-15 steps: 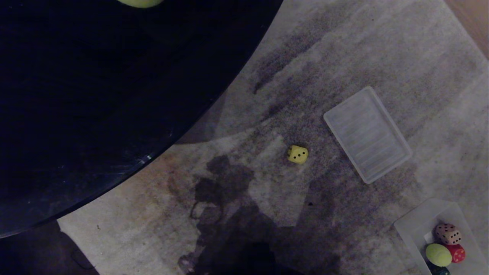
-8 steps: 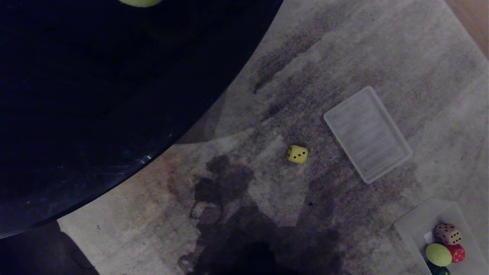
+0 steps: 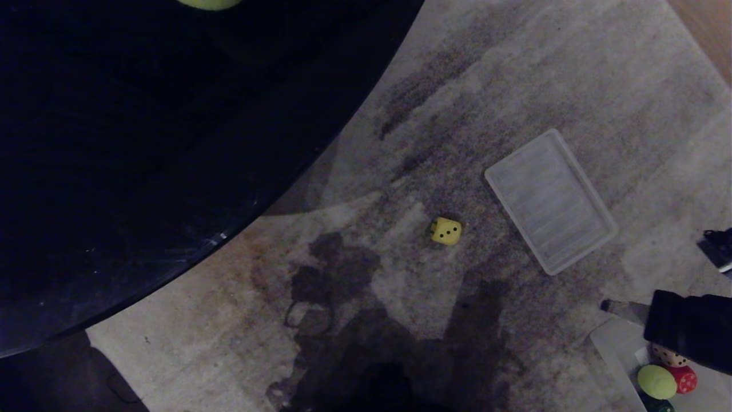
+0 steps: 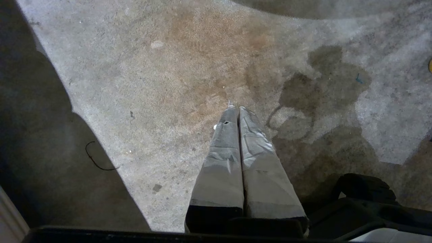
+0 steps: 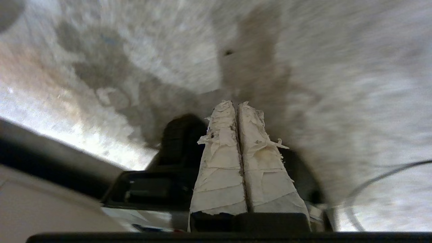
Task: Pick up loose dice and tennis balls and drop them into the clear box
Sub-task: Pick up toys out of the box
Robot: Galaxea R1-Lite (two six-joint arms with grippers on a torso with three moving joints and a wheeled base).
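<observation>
A yellow die [image 3: 445, 231] lies loose on the grey carpet in the middle of the head view. The clear box [image 3: 615, 342] stands at the lower right and holds a tan die [image 3: 670, 359], a tennis ball [image 3: 656, 381], a red die [image 3: 685, 379] and a dark green die [image 3: 659, 407]. Another tennis ball [image 3: 209, 3] shows at the top edge, on the dark table. My right gripper [image 3: 606, 305] [image 5: 236, 103] hangs shut and empty over the box's far corner, well right of the yellow die. My left gripper [image 4: 235, 108] is shut and empty above bare carpet.
A round black table [image 3: 143, 143] fills the left and top of the head view. The flat ribbed translucent lid [image 3: 550, 200] lies on the carpet right of the yellow die. Wood floor [image 3: 709, 28] shows past the carpet's far right corner.
My right arm has swung into the head view from the right edge and now covers part of the clear box and the tan die. Dice, balls and lid have not moved.
</observation>
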